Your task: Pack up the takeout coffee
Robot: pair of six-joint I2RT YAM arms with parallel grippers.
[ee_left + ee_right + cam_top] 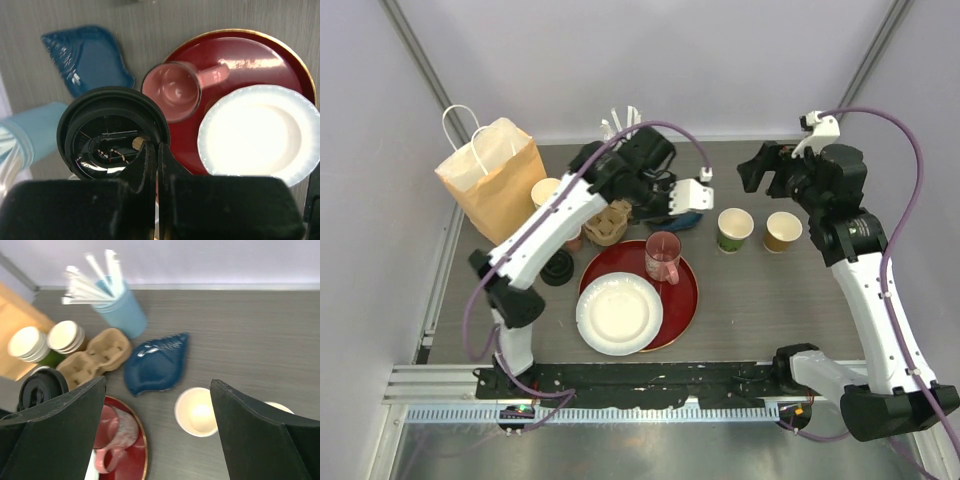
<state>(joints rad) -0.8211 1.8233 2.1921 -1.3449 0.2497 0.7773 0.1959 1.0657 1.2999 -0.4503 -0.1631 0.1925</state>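
Your table is a grey wood-grain top, boxed in by pale lilac walls with metal frame posts in the back corners. A toothed rail runs along the near edge under the arm bases.

Task items: green cup and kraft cup stand upright side by side on bare table, right of the red tray. They're close together but not touching, and both are lidless.

Your left gripper has its fingers pressed together on the rim of a black lid, held above the pink mug and blue dish.

Your right gripper has its fingers spread wide with nothing in them, and sits above and behind the two cups.

Rest of the surface:
- The paper bag stands at back left.
- The white plate overlaps the tray's near-left rim, and the mug sits on the tray.
- The blue tumbler holds straws.
- The cup carrier sits beside it, next to the stacked cups.
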